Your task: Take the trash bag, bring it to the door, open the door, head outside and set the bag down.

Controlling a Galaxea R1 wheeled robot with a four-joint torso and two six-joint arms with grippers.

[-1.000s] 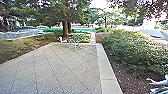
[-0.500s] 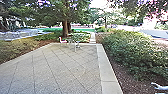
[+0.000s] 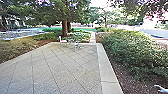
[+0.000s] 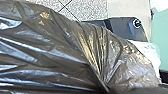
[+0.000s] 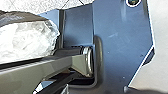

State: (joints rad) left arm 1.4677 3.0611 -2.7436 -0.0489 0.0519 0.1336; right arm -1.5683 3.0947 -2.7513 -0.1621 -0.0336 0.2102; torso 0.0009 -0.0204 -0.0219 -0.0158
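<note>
Outside on the paved patio. Trash bag, glossy dark plastic with deep creases (image 4: pixel 50 47), is right up at my left wrist camera, in front of part of the robot's dark base plate (image 5: pixel 120 40); can't tell if they touch. Folds draw together toward a dark blurred patch. Crumpled whitish plastic (image 5: pixel 30 40) shows beside the dark film. Can't tell how far open either end effector is, or whether either has hold of the bag. Head view: grey patio of square slabs (image 3: pixel 67 67), pale concrete border (image 3: pixel 106 67) along its right side, then brown mulch (image 3: pixel 125 80) and a leafy green hedge (image 3: pixel 135 52). Far end: pale pinkish chair (image 3: pixel 62 40) near a thick brown tree trunk (image 3: pixel 64 28). Pale thing at near right (image 3: pixel 161 88), too blurred to name.
</note>
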